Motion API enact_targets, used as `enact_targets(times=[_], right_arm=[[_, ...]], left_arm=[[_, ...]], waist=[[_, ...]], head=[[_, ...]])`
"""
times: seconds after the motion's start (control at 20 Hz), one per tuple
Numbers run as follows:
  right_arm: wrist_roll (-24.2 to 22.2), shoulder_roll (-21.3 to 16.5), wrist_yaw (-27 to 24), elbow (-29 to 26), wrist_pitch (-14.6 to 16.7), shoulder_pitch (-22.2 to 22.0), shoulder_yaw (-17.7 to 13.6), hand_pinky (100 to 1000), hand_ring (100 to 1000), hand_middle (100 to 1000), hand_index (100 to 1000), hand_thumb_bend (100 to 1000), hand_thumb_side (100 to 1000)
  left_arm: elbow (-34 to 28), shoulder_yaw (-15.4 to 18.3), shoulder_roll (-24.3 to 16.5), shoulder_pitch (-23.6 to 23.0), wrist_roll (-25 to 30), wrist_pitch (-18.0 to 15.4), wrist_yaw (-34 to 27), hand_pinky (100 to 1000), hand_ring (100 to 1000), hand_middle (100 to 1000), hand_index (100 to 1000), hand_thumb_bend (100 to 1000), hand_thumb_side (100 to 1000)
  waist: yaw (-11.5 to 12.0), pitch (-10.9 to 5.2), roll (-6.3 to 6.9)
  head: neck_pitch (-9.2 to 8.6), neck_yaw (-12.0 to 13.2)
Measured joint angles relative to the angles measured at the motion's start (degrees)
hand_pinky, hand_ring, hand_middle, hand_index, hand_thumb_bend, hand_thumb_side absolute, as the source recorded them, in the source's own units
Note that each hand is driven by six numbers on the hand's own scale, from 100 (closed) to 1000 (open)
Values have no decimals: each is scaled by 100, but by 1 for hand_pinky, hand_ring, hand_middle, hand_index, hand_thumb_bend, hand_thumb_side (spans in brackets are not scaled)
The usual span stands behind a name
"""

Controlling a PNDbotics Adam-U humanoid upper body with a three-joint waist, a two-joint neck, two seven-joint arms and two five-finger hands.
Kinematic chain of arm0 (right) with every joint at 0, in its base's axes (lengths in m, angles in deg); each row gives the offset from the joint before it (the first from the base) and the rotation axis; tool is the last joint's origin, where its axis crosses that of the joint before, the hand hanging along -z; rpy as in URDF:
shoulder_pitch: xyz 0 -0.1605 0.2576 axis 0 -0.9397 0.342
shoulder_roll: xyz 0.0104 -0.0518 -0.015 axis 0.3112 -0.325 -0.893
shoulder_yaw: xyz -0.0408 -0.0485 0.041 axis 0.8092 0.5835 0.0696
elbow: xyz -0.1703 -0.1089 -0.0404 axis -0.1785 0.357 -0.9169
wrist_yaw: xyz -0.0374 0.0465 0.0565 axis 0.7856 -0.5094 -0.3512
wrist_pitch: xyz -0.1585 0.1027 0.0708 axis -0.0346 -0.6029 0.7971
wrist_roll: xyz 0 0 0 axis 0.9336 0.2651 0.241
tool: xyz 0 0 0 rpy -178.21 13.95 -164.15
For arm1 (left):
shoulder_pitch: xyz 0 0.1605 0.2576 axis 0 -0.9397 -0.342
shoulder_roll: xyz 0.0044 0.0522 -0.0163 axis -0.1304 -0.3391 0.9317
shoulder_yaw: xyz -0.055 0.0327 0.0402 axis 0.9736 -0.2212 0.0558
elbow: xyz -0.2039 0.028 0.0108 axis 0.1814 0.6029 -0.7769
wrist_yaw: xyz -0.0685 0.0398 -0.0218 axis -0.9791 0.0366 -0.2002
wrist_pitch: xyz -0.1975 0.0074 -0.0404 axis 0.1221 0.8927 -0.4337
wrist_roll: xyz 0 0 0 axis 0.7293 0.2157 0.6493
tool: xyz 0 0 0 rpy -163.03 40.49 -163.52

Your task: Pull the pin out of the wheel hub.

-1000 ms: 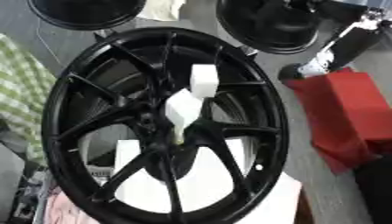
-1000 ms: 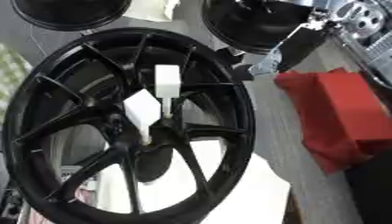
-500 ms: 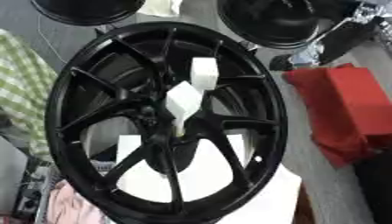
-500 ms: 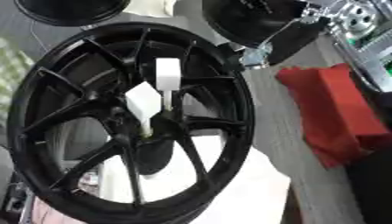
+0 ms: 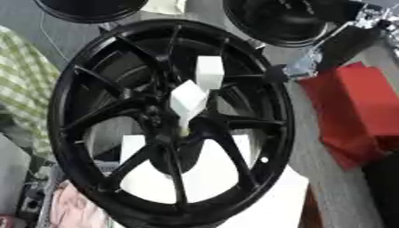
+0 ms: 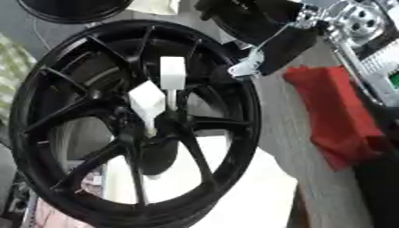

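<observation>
We look down on a black multi-spoke wheel that fills most of the view, its face turned up toward us and its oval outline running longest from the left of the frame to the right. At its hub stand two white block-headed pins. One pin sits right over the hub centre, its square white head tilted toward us and a thin pale stem dropping from it into the hub, so its long axis runs roughly up and down in the frame. The second white block is just above and to the right of the first, upright, with its long side also vertical. Both are plain matte white against the glossy black spokes.

Through the spoke gaps we see white sheets lying under the wheel. A red cloth-like object lies to the right of the rim. Two more dark round wheels show at the top edge.

Our right hand comes in from the upper right, dark with silver parts, near the wheel's upper right rim and apart from the pins. We cannot tell how far its fingers are open, and it holds nothing we can see.
</observation>
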Motion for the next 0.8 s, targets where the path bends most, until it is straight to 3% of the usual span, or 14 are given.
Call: enact_targets(times=[0.3,0.8], right_arm=[[42,101,99,-283,-300,-50,45,1000,914,772,859,581,210],[119,281,247,-350,-382,-100,172,1000,916,763,868,570,208]], left_arm=[[0,9,1,-10,-1,1,24,709,648,532,665,100,767],[0,33,3,-45,-19,22,42,709,648,532,664,100,769]], waist=[[-36,12,-2],[-54,21,-45]], head=[[-40,32],[-47,25]])
